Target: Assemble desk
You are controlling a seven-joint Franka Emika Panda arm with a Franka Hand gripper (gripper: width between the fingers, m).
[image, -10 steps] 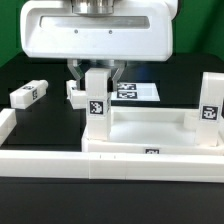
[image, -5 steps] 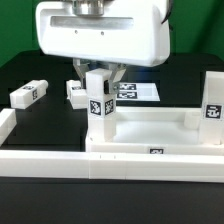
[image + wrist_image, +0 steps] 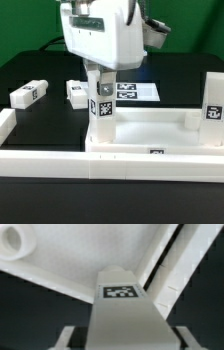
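Observation:
The white desk top (image 3: 150, 130) lies rim-up near the table's front. A square white leg (image 3: 101, 100) with a tag stands upright in its corner on the exterior view's left. My gripper (image 3: 100, 80) comes down from above and is shut on this leg's upper part. In the wrist view the leg (image 3: 125, 308) runs down between my fingers (image 3: 66, 336) to the desk top (image 3: 80, 258), whose round socket (image 3: 12, 243) shows at the edge. A second leg (image 3: 211, 105) stands upright at the corner on the exterior view's right.
Two loose tagged legs (image 3: 30, 93) (image 3: 77, 91) lie on the black table at the exterior view's left. The marker board (image 3: 135, 90) lies flat behind the held leg. A long white rail (image 3: 50, 160) runs along the front.
My hand has turned about its vertical axis over the leg, from broadside to narrow side facing the exterior camera. The leg's tagged face has turned far round with it.

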